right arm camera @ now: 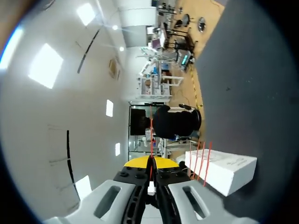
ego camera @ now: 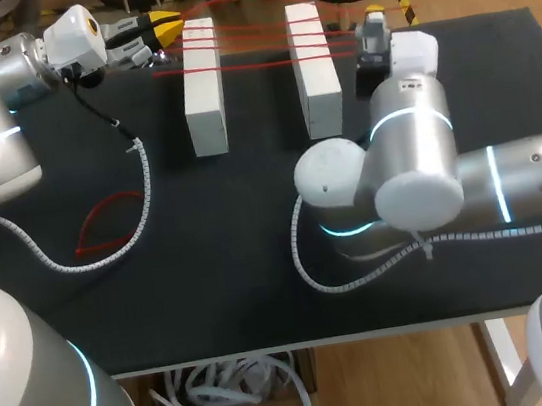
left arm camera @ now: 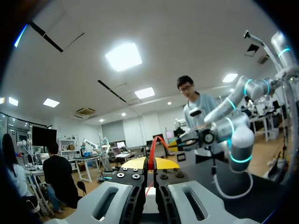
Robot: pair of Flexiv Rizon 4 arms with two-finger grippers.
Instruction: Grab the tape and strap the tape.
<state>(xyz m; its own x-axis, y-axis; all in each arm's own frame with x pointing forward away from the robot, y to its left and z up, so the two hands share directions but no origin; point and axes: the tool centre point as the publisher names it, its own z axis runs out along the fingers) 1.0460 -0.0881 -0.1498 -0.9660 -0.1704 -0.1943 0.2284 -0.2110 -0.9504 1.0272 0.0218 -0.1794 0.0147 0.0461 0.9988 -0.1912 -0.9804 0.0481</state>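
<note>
Red tape (ego camera: 248,37) laces both blocks (ego camera: 203,91); left end effector (ego camera: 163,24) and right end effector (ego camera: 373,15) grip it; finishing seemingly remains.

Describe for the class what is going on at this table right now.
Two robot arms are stringing red tape across two white blocks that stand side by side on the black table. Several strands already run from block to block near their far ends. The left gripper pinches the tape beside the left block, and the right gripper pinches it beside the right block. A loose red loop lies near the left arm.
</note>
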